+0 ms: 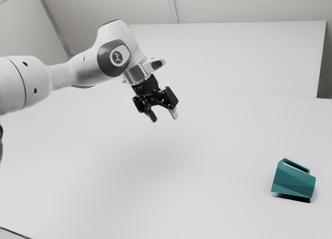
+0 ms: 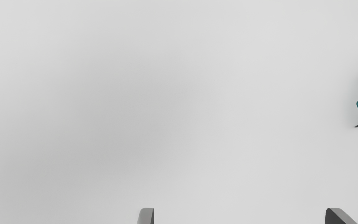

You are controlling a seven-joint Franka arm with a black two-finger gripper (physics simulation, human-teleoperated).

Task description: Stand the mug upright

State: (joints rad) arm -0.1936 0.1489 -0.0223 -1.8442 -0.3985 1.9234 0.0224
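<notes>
We look at the teal mug [image 1: 293,182], and it lies on its side on the white table [image 1: 218,192], near the exterior view's right. Its handle [image 1: 298,164] looks to be up on top, and its open end seems to face our arm. So the mug is not standing yet. Our gripper [image 1: 164,118] is up high, well apart from it, with its jaws spread wide and nothing in them. We think what is left is to grab it, tip it up and let go.
</notes>
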